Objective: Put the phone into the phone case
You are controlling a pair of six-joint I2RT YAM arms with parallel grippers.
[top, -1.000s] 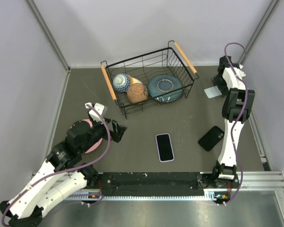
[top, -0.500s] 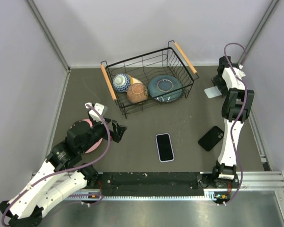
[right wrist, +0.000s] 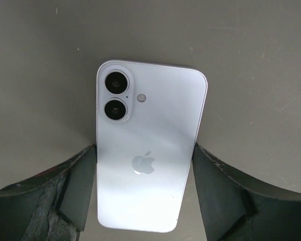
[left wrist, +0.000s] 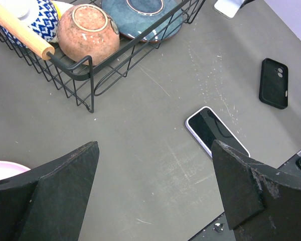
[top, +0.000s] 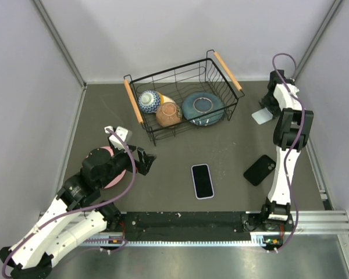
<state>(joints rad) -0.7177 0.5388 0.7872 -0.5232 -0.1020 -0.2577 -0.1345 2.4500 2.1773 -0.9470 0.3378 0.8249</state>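
The phone point(top: 202, 181) lies face up near the table's front middle, its black screen ringed by a thin pale lavender rim. I cannot tell whether that rim is the phone case. It also shows in the left wrist view point(left wrist: 216, 131). No separate white case is in view. My left gripper point(top: 146, 160) is open and empty above bare table point(left wrist: 154, 145), left of the phone. My right gripper point(top: 266, 111) at the far right is closing on a pale blue phone point(right wrist: 148, 150), back side up, with a finger against each long edge.
A black handset with corner lenses point(top: 259, 170) lies right of the phone. A black wire basket point(top: 168, 70) at the back holds a blue-white bowl point(top: 149, 101), an orange bowl point(top: 168, 114) and a blue plate point(top: 202, 108). A pink plate point(top: 117, 177) lies under my left arm.
My right gripper has turned slightly, and the pale blue phone has hardly moved. The left arm and the other things have not moved.
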